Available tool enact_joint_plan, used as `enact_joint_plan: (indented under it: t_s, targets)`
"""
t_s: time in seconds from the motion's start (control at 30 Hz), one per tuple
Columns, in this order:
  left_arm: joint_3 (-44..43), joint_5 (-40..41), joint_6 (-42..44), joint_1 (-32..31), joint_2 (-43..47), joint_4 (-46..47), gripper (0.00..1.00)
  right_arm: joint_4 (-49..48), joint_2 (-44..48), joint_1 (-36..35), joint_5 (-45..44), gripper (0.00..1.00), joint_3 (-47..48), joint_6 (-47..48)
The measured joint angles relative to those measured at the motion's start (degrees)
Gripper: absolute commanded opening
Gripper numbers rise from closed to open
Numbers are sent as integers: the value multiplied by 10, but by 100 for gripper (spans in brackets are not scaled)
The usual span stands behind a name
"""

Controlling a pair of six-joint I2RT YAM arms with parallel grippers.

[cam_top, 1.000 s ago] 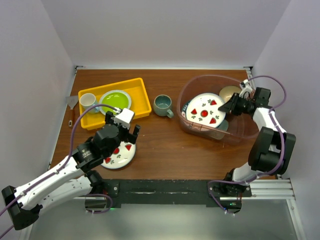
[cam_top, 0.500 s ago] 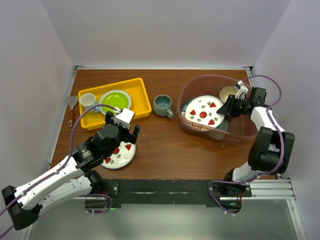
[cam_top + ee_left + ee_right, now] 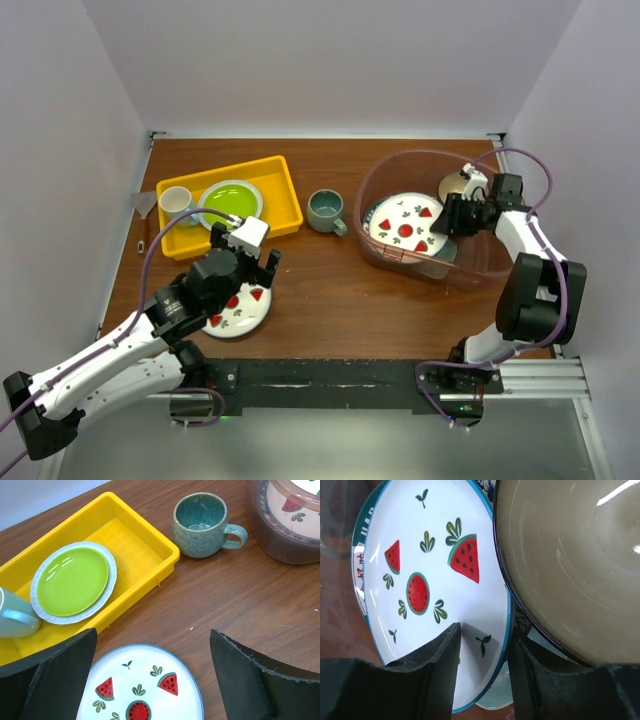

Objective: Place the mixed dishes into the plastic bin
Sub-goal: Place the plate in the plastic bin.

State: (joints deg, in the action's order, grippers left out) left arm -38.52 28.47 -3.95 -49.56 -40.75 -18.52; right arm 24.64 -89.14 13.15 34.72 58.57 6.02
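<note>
A white plate with red watermelon marks lies tilted inside the plastic bin, against a tan bowl. My right gripper is inside the bin, open, its fingers apart on either side of that plate's rim. A mint-green dish shows beneath. A second watermelon plate rests on the table under my left gripper, which hovers wide open, holding nothing. The grey-green mug stands upright on the table between tray and bin.
A shallow yellow tray at the back left holds a green plate and a pale cup. A small utensil lies left of the tray. The bin's wall rises right of the mug.
My right gripper's jaws have opened, letting the watermelon plate go; the plate has settled lower and slightly leftward in the bin. The left arm has not moved.
</note>
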Motion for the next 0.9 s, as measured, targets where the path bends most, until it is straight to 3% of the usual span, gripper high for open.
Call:
enact_joint_plan:
  t_s: [0.9]
  targets:
    - [0, -2, 0, 0, 1, 0, 100, 36, 16, -16, -68, 72, 16, 57]
